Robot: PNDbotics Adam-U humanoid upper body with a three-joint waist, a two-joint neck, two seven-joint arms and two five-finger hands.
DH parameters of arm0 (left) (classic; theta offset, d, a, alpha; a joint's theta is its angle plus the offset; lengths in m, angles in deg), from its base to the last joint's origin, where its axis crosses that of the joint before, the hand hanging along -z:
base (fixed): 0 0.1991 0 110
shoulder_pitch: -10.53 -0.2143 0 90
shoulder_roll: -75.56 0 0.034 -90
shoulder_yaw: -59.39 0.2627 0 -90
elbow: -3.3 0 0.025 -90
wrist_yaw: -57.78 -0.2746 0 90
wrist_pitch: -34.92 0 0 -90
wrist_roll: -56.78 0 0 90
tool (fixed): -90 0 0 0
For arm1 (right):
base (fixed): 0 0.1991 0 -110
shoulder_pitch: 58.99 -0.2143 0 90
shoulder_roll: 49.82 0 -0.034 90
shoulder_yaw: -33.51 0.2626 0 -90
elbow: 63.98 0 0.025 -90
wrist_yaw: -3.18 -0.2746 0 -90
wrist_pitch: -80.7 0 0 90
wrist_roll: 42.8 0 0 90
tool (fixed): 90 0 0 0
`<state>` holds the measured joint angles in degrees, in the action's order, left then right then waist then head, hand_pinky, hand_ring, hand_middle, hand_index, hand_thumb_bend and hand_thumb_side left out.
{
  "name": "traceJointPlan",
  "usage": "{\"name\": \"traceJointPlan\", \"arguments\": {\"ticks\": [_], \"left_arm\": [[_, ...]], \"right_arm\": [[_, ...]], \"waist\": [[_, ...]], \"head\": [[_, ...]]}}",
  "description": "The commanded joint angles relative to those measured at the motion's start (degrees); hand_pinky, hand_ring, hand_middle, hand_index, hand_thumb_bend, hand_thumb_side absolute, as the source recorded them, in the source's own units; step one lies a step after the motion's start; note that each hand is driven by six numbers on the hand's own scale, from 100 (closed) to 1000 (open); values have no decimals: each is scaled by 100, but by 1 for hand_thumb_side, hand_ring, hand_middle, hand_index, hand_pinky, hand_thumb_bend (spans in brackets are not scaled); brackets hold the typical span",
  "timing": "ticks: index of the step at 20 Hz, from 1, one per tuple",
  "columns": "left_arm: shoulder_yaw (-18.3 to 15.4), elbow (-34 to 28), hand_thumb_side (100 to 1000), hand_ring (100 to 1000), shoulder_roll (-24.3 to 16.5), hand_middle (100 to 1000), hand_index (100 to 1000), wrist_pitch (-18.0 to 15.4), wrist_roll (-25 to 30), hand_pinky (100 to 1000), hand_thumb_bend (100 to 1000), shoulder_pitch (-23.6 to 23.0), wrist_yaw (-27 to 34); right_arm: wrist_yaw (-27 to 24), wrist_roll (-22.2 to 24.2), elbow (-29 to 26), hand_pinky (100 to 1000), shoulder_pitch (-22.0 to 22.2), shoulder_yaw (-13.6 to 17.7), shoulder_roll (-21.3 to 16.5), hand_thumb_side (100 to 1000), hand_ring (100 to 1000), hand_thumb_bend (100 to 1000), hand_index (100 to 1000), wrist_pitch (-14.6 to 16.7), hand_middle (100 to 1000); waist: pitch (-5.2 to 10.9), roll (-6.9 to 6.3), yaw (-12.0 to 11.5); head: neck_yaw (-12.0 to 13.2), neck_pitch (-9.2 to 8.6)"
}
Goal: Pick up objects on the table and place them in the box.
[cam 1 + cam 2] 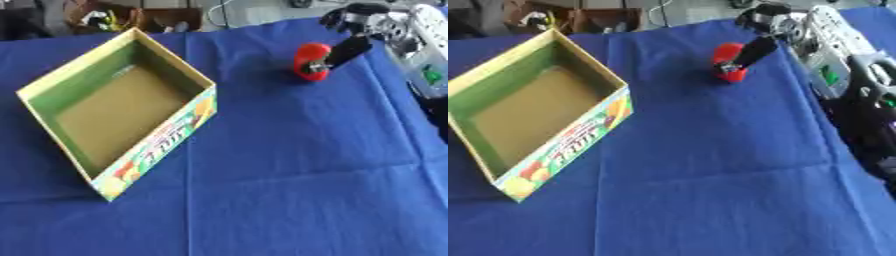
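A red rounded object (310, 59) sits on the blue cloth at the far right of the table. My right hand (360, 21) comes in from the upper right corner. One black finger (348, 49) slants down to the left and touches the red object's right side, while the other fingers stay bent above and away from it. The open cardboard box (54, 79), with a green and brown inside and fruit print on its front wall, stands at the left and holds nothing. My left hand shows in neither view.
My silver and black right forearm (842, 65) runs along the right edge. A blue cloth (289, 165) covers the table. Clutter lies beyond the table's far edge (105, 20).
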<state>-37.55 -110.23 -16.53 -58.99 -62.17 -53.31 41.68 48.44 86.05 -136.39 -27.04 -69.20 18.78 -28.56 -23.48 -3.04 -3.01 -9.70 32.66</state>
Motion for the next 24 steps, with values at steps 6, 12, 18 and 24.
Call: {"name": "traceJointPlan", "arguments": {"ticks": [6, 12, 18, 24], "left_arm": [[-2, -106, 1000, 874, -59, 832, 873, -11, 28, 643, 100, 96, 40], [-9, -106, 998, 875, -57, 829, 866, -11, 19, 644, 100, 96, 45], [3, -106, 997, 875, -49, 831, 858, -21, 28, 644, 100, 130, 49], [5, -106, 996, 875, -39, 829, 855, -30, 19, 644, 100, 148, 55]], "right_arm": [[-32, -63, 266, 869, -191, 41, -30, 421, 901, 426, 1000, 26, 906], [-36, -14, 467, 848, -228, 93, 10, 412, 897, 437, 1000, 73, 903], [-57, -35, 553, 763, -219, 59, 19, 407, 842, 422, 978, 45, 880], [-21, -152, 704, 685, -253, 48, 60, 382, 784, 403, 949, 28, 859]], "waist": [[77, 27, -48], [36, 29, -79], [5, 31, -105], [-18, 27, -127]], "head": [[-6, 13], [-18, 4], [-42, -4], [-66, -18]]}}
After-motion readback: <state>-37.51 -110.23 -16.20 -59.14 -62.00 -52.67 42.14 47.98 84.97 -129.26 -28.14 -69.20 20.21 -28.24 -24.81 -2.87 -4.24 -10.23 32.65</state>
